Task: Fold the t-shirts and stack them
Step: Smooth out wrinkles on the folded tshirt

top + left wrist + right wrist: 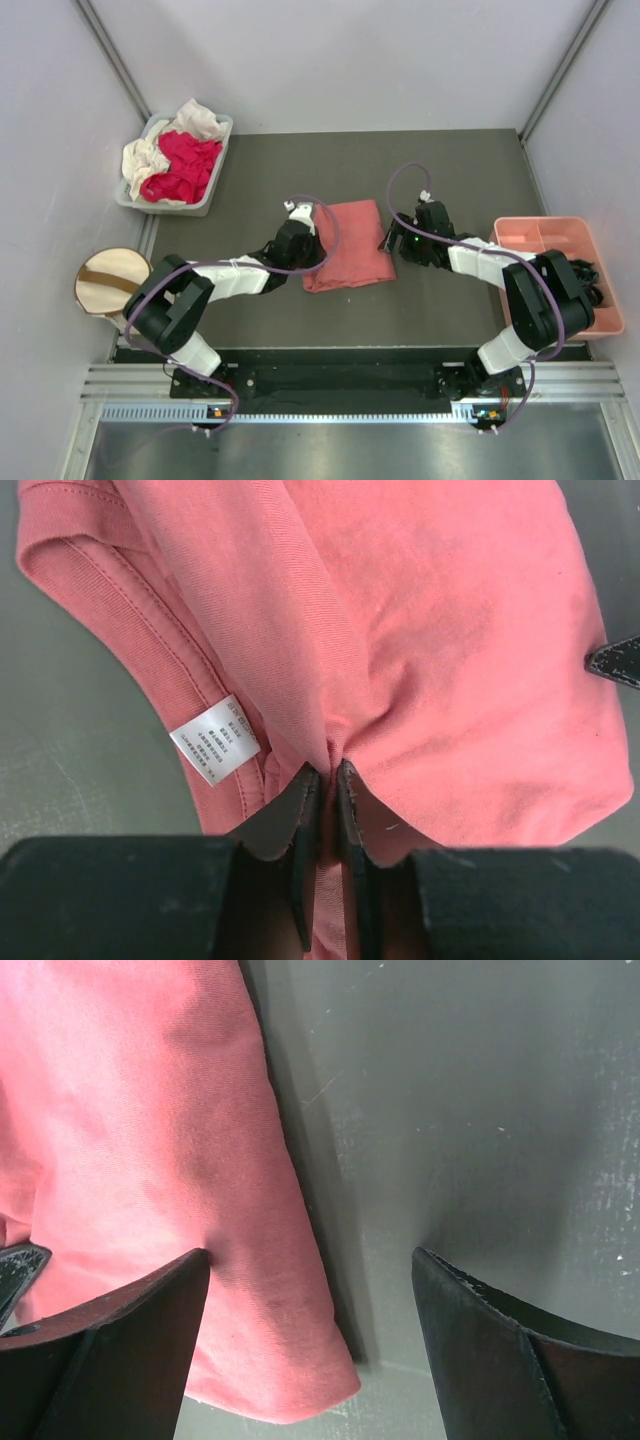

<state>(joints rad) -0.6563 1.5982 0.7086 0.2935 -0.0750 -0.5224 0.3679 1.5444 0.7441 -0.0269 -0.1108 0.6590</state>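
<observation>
Far-left corner of the desk (450,160): grey bin (222,130) holds the magenta-red shirt (185,165) and cream-white shirt (150,155). The salmon-pink shirt (350,245) lies folded mid-desk. Left claw (325,775) pinches its left edge by the neck label (215,740), right claw (310,1253) gapes wide, straddling its right edge.

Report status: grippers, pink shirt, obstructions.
Left gripper shut on folded salmon-pink shirt. Right gripper open, straddling its opposite edge. Nothing blocking.
</observation>
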